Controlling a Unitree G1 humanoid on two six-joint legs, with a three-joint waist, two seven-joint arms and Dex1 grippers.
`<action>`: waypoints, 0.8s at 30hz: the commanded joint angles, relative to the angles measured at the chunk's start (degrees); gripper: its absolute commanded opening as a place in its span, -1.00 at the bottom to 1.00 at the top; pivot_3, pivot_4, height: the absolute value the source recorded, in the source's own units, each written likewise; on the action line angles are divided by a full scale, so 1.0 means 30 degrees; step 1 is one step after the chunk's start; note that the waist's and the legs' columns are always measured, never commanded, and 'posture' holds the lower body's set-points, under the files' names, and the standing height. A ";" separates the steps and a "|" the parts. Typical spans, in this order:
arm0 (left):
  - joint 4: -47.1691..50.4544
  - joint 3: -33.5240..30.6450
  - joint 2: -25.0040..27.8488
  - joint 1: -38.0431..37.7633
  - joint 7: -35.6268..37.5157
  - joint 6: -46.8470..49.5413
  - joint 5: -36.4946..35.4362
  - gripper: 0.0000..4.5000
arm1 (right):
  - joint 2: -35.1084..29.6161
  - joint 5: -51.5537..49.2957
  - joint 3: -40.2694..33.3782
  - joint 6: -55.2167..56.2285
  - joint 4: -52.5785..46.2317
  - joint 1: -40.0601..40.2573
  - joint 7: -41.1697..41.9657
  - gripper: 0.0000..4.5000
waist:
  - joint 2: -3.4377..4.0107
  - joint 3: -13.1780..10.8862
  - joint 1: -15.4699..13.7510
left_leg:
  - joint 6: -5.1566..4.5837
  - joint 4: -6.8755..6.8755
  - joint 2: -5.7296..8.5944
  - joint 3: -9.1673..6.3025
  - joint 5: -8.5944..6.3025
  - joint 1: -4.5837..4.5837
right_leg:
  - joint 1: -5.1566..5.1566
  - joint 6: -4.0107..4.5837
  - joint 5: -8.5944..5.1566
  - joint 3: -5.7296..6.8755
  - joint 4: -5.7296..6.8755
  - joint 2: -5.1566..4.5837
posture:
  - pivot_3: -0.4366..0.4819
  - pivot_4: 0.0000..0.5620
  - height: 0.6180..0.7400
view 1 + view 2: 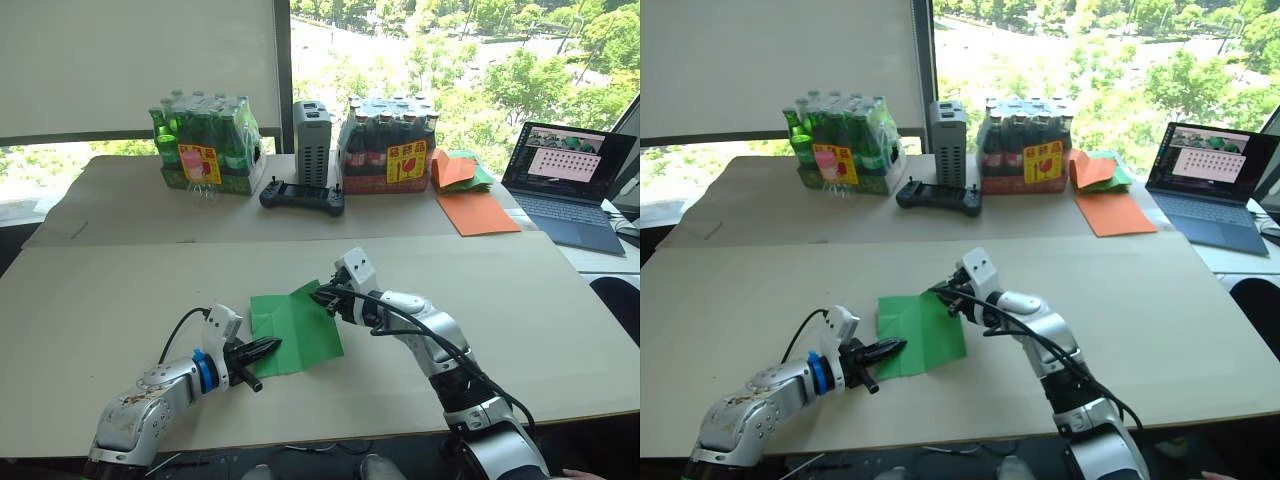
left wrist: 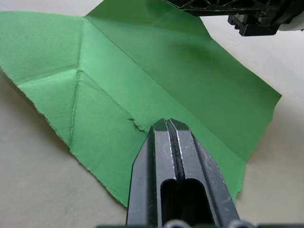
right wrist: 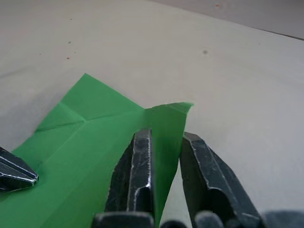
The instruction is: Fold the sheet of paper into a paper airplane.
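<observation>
A sheet of paper [image 1: 295, 330], bright green and creased, lies near the front middle of the beige table [image 1: 90, 300], its long axis running from the near left to the far right, the far right corner lifted off the surface and pointing up and away; the left gripper [image 1: 272, 346], fingers pressed together with no gap, rests its tips on the sheet's near left part, as the left wrist view shows over a crease; the right gripper [image 1: 324, 297] reaches in from the right at the raised corner, its fingers parted with the upturned green flap standing between them, one finger against the paper and the other apart from it, so it is not clamped; along the far side of the table, left to right, a shrink-wrapped pack of green bottles [image 1: 205, 145] carries a yellow and red label whose writing cannot be read; a black handheld controller [image 1: 302, 196] lies flat just in front of an upright grey box [image 1: 311, 140]; a second wrapped pack of dark bottles [image 1: 388, 147] bears the same kind of yellow and red label, also unreadable; a pile of orange and green paper [image 1: 458, 170] sits beside it, a flat orange sheet [image 1: 477, 212] in front; an open laptop [image 1: 568, 185] stands at the far right, screen lit.
</observation>
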State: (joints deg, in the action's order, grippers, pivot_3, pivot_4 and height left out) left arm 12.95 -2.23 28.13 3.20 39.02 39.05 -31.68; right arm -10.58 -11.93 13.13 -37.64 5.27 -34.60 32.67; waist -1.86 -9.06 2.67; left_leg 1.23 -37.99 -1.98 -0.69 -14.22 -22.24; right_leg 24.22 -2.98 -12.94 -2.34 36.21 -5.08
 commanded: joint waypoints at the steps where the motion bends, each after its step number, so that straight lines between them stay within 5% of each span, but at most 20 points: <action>1: -0.0747 0.0131 0.0332 -0.0470 -0.0272 0.0334 0.0622 -1.00 | -0.0102 0.0289 0.0291 0.0754 -0.1039 -0.0046 0.0234 -0.97 | 0.0000 0.0000 0.0001 | 0.0000 0.0000 0.0000 0.0001 0.0000 0.0001 | 0.0000 0.0000 0.0000 -0.0001 0.0000 -0.0001 | -0.05 -0.47 0.78; 24: -0.0582 -0.0262 0.0251 0.0201 -0.0469 0.0586 0.0365 -1.00 | -0.3757 0.9957 0.5962 1.4523 0.0775 0.0193 0.0581 -0.97 | -0.0002 0.0000 -0.0030 | 0.0002 0.0001 0.0003 0.0003 0.0001 0.0022 | -0.0019 0.0001 0.0000 -0.0002 -0.0004 -0.0001 | -0.05 -0.47 0.78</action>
State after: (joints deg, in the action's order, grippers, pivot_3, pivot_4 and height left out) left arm 12.75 -2.37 28.13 4.21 38.95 39.95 -31.69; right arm -21.79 16.85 30.99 2.80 8.04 -33.08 34.81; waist -1.86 -9.06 2.58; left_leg 1.23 -37.98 -1.98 -0.68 -14.21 -22.18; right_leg 24.17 -2.98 -12.94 -2.35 36.20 -5.08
